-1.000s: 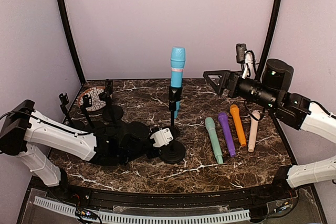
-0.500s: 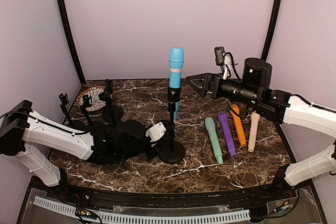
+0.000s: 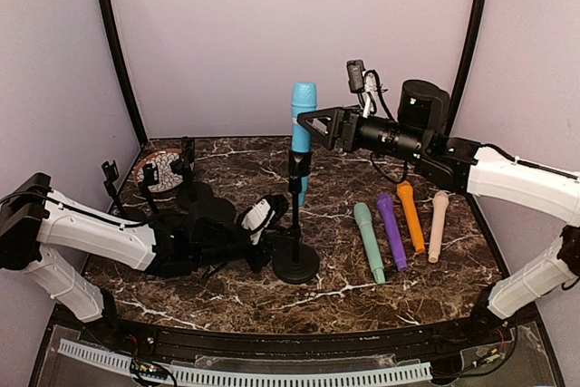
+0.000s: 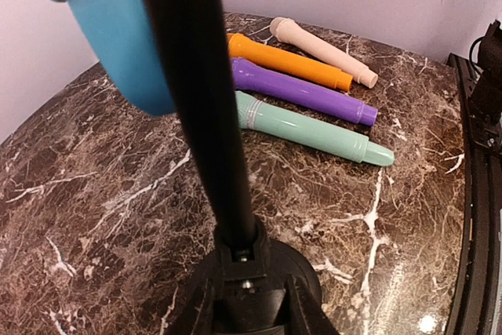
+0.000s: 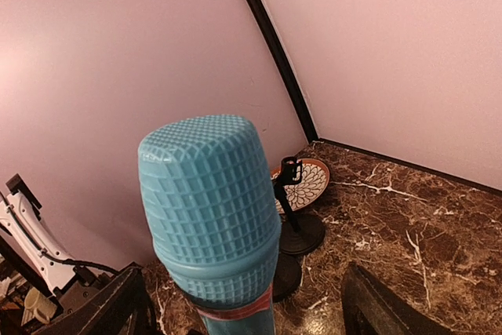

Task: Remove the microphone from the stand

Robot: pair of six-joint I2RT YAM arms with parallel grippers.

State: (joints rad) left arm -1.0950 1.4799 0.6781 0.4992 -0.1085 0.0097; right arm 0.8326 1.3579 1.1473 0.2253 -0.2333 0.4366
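One blue plastic microphone [image 3: 304,115] upright in clip of black round-based stand [image 3: 295,260], centre of dark marble table [image 3: 362,301]. Four loose microphones lie side by side at right: green [image 3: 369,242], purple [image 3: 391,231], orange [image 3: 410,217], cream [image 3: 438,224]. Three empty black stands [image 3: 188,178] far left, beside one patterned plate [image 3: 163,169]. Right gripper [image 3: 308,124]: jaws spread wide either side of blue head, not touching. Left gripper [image 3: 279,210]: jaws narrow, seemingly pinching stand pole just above base.

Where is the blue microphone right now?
In the top view the blue microphone stands upright in the black stand near the middle of the table, its head inside the open right gripper; four loose microphones lie to its right.
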